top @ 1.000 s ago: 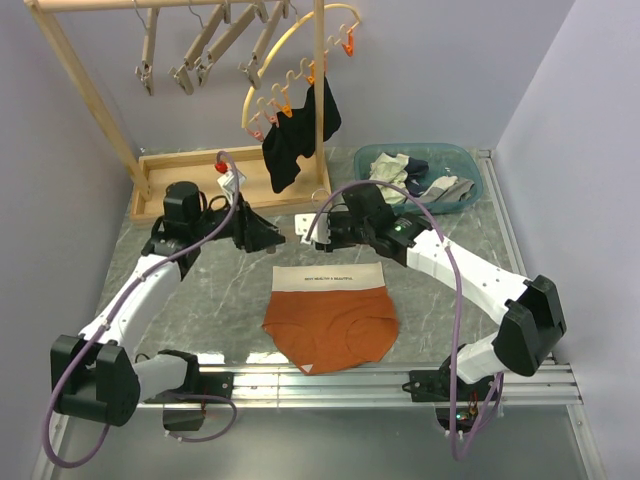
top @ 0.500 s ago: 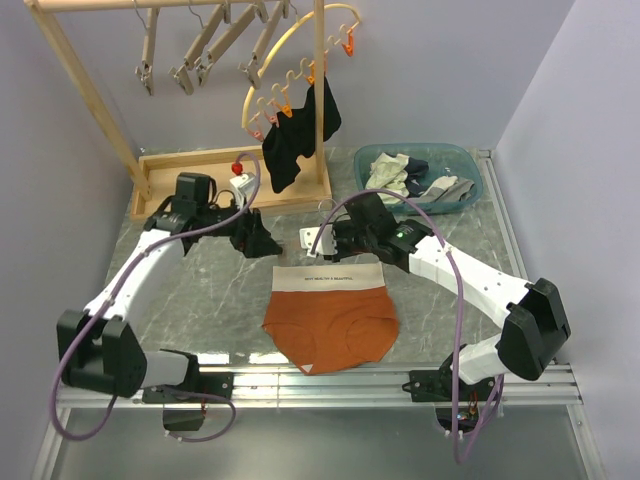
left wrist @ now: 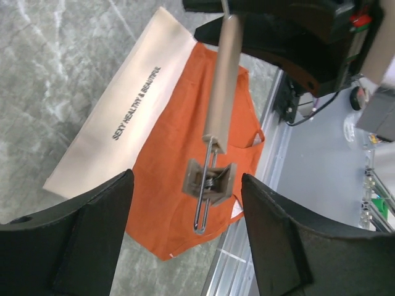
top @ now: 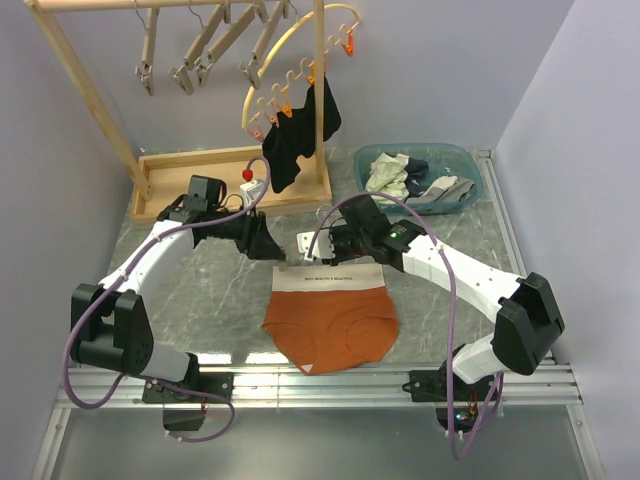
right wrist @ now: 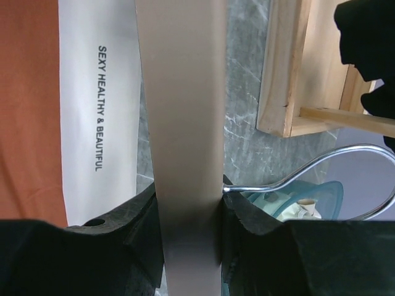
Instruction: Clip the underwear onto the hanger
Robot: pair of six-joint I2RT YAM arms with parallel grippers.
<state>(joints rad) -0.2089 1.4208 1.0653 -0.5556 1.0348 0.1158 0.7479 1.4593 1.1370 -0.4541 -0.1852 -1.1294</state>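
Note:
The underwear (top: 331,318) lies flat on the marble table, rust-orange with its off-white waistband (left wrist: 117,117) toward the back. My right gripper (right wrist: 188,228) is shut on the middle of the hanger (right wrist: 181,111), a pale wooden bar held just above the waistband, its wire hook (right wrist: 321,161) sticking out to the side. In the left wrist view the bar (left wrist: 222,80) ends in a metal clip (left wrist: 210,180) hanging over the orange cloth. My left gripper (left wrist: 188,237) stands open around that clip's end, and its fingers (left wrist: 92,234) do not touch it.
At the back left a wooden rack holds spare hangers (top: 190,60) over its tray base (top: 190,172). A yellow hoop (top: 300,75) carries a black garment (top: 295,140). A teal basin (top: 465,170) of clothes sits at the back right. An aluminium rail (top: 350,380) runs along the front edge.
My left gripper has turned a little at the hanger's clip end and its jaws have widened. The right arm has shifted the hanger slightly toward the waistband.

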